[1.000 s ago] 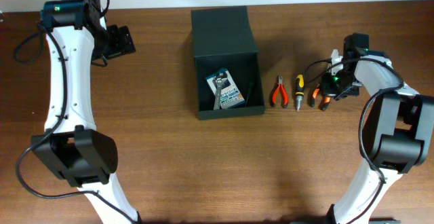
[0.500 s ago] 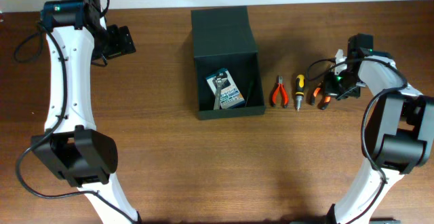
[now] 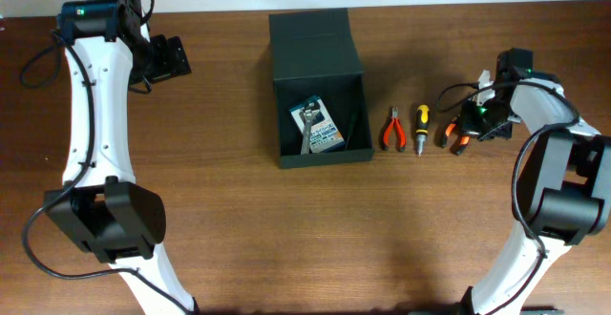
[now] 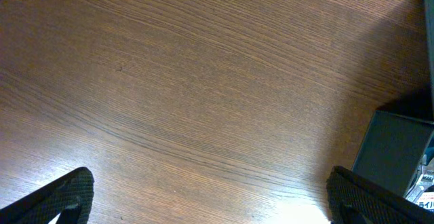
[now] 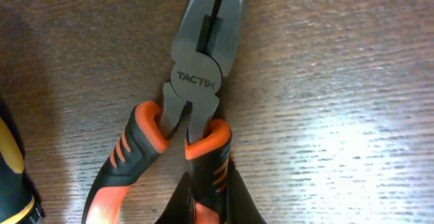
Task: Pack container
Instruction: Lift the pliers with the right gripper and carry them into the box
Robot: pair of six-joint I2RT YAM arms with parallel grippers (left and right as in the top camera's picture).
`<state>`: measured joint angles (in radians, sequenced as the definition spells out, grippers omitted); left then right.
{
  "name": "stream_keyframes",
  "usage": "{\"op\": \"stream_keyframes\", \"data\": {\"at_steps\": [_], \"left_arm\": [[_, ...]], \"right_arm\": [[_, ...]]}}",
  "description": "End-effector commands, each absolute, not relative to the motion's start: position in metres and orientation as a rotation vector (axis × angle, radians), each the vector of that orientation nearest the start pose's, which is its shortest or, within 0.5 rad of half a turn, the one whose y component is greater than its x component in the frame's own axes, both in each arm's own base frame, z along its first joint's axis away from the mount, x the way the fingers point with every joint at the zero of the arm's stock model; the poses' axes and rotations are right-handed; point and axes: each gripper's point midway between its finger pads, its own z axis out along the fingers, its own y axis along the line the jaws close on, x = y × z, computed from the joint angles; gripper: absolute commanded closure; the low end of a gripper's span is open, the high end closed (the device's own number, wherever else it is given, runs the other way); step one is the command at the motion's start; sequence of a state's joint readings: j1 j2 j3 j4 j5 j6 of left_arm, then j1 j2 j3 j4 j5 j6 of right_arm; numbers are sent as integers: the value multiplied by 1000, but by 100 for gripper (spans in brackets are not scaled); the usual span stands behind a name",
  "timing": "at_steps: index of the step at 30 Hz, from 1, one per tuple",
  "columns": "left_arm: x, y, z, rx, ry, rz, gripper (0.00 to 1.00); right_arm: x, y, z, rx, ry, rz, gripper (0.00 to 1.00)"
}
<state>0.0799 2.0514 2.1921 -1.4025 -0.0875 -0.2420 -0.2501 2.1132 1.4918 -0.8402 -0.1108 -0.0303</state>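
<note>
Lettering "TACTIX" on the steel-nosed, orange-and-black-handled pliers [image 5: 196,81] reads only in my right wrist view. The right gripper is shut on these pliers. The left gripper [image 3: 170,55] is spread wide. The dark green-black rectangular container [image 3: 323,156] lies open mid-table. The right wrist has edged rightward since earlier.

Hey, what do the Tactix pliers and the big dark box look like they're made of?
Tactix pliers: the head looks like steel, dull grey with a soft sheen and a stamped logo. The handles look like moulded orange-and-black rubber or plastic, ribbed. The container: probably rigid card or plastic, matte dark green-black with flat panels. The views cannot settle which.
</note>
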Motion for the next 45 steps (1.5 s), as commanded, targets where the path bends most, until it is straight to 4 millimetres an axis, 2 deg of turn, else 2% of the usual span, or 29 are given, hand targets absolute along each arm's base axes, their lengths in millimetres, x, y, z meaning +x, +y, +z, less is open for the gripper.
{"op": "stream_keyframes", "data": {"at_steps": [1, 9, 13, 16, 17, 19, 22, 25, 28, 34, 37, 38, 41, 45], "left_arm": [[451, 54, 213, -459, 2768, 108, 1], [451, 54, 213, -459, 2768, 108, 1], [451, 54, 213, -459, 2768, 108, 1], [451, 54, 213, -459, 2768, 108, 1], [451, 54, 213, -459, 2768, 108, 1], [451, 54, 213, -459, 2768, 108, 1], [451, 54, 213, -459, 2768, 108, 1], [451, 54, 213, -459, 2768, 108, 1], [451, 54, 213, -459, 2768, 108, 1], [451, 54, 213, -459, 2768, 108, 1], [451, 54, 213, -459, 2768, 108, 1], [451, 54, 213, -459, 2768, 108, 1], [451, 54, 213, -459, 2768, 108, 1], [451, 54, 213, -459, 2768, 108, 1]], "right_arm": [[428, -92, 39, 338, 2898, 143, 96], [449, -96, 89, 321, 2829, 132, 96], [459, -86, 115, 291, 2794, 196, 96], [465, -71, 137, 246, 2764, 230, 96], [467, -58, 154, 209, 2744, 232, 96], [469, -41, 171, 152, 2720, 235, 96], [471, -14, 192, 91, 2688, 246, 96], [469, 21, 210, 32, 2657, 275, 96], [466, 52, 215, -24, 2654, 300, 96], [452, 125, 214, -180, 2666, 358, 96], [444, 151, 211, -198, 2677, 319, 96], [438, 165, 209, -230, 2682, 319, 96], [429, 183, 205, -292, 2686, 290, 96], [427, 188, 190, -326, 2709, 201, 96]]}}
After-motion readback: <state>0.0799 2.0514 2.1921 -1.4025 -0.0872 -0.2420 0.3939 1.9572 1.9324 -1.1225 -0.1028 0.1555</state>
